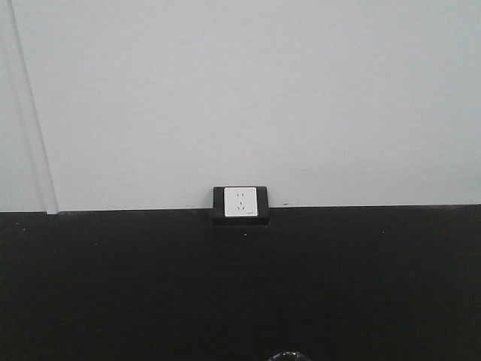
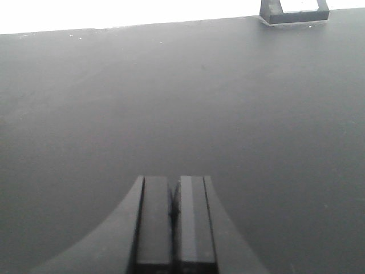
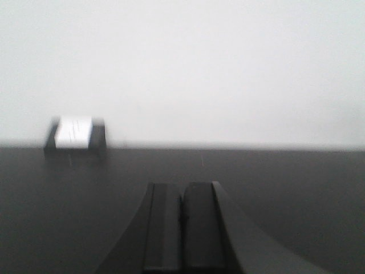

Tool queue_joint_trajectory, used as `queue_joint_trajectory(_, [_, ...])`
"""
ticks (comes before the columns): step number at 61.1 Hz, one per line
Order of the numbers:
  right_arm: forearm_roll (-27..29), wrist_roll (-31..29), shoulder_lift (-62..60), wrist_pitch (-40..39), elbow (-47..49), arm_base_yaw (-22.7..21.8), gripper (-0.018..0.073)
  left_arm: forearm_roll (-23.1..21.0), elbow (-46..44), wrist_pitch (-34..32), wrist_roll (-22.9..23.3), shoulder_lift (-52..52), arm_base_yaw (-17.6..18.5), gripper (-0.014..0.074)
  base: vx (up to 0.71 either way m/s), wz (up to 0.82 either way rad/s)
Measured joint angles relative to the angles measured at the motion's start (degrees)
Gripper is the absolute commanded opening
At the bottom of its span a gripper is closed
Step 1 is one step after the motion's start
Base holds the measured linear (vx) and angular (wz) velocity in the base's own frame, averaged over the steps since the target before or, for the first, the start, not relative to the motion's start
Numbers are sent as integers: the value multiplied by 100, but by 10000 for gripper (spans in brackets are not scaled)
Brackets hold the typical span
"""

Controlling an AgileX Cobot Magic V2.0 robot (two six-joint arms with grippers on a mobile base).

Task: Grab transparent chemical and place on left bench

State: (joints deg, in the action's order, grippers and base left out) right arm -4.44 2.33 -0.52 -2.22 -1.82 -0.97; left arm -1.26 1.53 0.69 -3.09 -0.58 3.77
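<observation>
The left gripper [image 2: 173, 182] is closed and empty above the black bench [image 2: 182, 114]. The right gripper [image 3: 181, 188] is also closed on nothing. A glass rim [image 1: 289, 355], possibly the beaker, shows at the front view's bottom edge.

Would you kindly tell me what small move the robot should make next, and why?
Probably opening the right tool: it is shut on nothing, with only bare black bench ahead, as is the left tool. Neither wrist view shows any glassware; only a glass rim, perhaps the transparent chemical, peeks in at the front view's bottom edge, so a grasp cannot start yet.
</observation>
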Motion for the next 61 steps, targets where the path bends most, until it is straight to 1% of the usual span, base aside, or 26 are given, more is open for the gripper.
queue_joint_trajectory(3, [0, 184, 0, -410, 0, 0, -3, 0, 0, 0, 0, 0, 0, -3, 0, 0])
queue_joint_trajectory(6, [0, 372, 0, -631, 46, 0, -3, 0, 0, 0, 0, 0, 0, -3, 0, 0])
queue_joint_trajectory(11, [0, 715, 0, -617, 340, 0, -3, 0, 0, 0, 0, 0, 0, -3, 0, 0])
queue_joint_trajectory(16, [9, 891, 35, -311, 871, 0, -3, 0, 0, 0, 0, 0, 0, -3, 0, 0])
queue_joint_trajectory(21, [9, 909, 271, 69, 1447, 0, -3, 0, 0, 0, 0, 0, 0, -3, 0, 0])
queue_joint_trajectory(27, [-34, 856, 904, 581, 2219, 0, -3, 0, 0, 0, 0, 0, 0, -3, 0, 0])
queue_joint_trajectory(36, [-93, 841, 1979, 983, 3046, 0, -3, 0, 0, 0, 0, 0, 0, -3, 0, 0])
queue_joint_trajectory(42, [-98, 841, 2528, 1102, 3350, 0, -2, 0, 0, 0, 0, 0, 0, -3, 0, 0])
queue_joint_trajectory(51, [-98, 841, 2991, 1193, 3505, 0, 13, 0, 0, 0, 0, 0, 0, -3, 0, 0])
queue_joint_trajectory(58, [-98, 841, 3098, 1244, 3523, 0, 60, 0, 0, 0, 0, 0, 0, -3, 0, 0])
queue_joint_trajectory(61, [-98, 809, 3100, 1269, 3523, 0, 99, 0, 0, 0, 0, 0, 0, -3, 0, 0])
